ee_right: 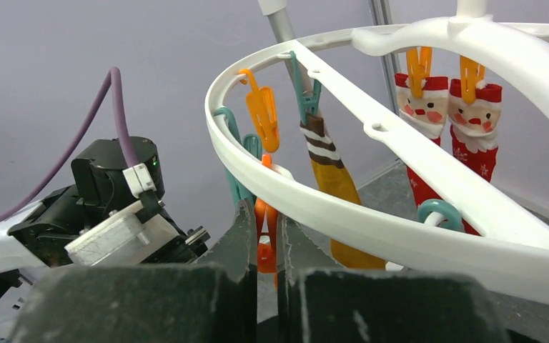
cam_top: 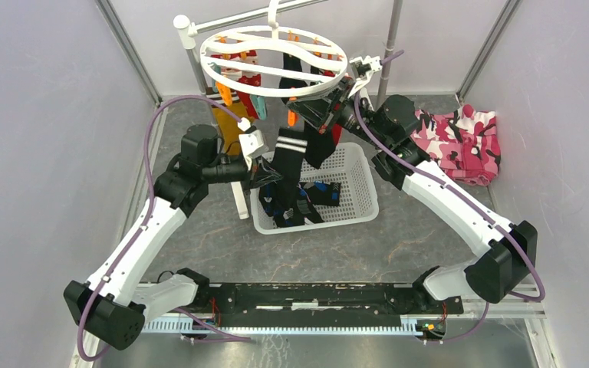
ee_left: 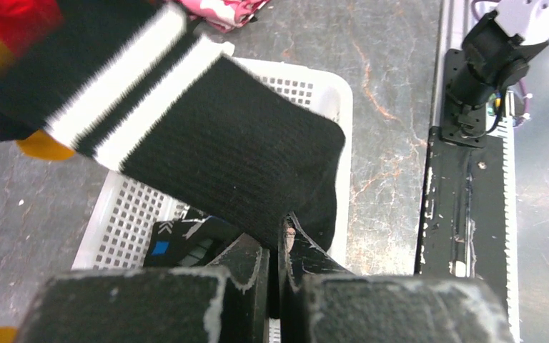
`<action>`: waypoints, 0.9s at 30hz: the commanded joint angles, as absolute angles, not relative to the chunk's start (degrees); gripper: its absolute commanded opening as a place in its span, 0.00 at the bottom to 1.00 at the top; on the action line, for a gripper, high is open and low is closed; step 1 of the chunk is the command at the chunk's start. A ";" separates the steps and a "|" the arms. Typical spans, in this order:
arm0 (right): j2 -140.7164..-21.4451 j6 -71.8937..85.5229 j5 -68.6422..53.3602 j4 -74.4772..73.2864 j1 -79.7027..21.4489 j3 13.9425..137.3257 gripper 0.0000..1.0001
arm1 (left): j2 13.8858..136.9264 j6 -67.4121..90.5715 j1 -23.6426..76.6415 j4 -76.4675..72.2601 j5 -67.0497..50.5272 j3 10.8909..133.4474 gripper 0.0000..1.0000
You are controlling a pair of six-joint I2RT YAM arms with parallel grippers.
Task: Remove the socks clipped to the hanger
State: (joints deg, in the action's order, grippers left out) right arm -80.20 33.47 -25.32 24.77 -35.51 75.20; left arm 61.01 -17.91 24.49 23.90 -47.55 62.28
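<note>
The hanger [cam_top: 272, 57], a white ring with orange and teal clips, hangs at the back. My left gripper [ee_left: 277, 239] is shut on the lower end of a black sock [ee_left: 214, 136] with two white stripes, above the basket. In the top view that black sock [cam_top: 291, 149] runs from the left gripper [cam_top: 272, 175] up toward the ring's near rim. There my right gripper [ee_right: 266, 229] is shut on an orange clip [ee_right: 266, 246] under the hanger [ee_right: 372, 214]. Two red Santa socks [ee_right: 422, 107] and a mustard sock [ee_right: 332, 175] hang clipped.
A white perforated basket [cam_top: 360, 195] below the ring holds dark socks [cam_top: 307, 199]. Pink camouflage cloth [cam_top: 460, 142] lies at the right. A white stand pole [cam_top: 239, 195] rises left of the basket, a grey pole [cam_top: 391, 38] behind the right arm. Purple walls enclose the table.
</note>
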 commanded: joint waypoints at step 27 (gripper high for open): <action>-71.92 13.12 -24.21 13.01 -20.29 60.29 0.91 | 62.76 -14.45 24.28 14.08 -34.00 62.60 1.00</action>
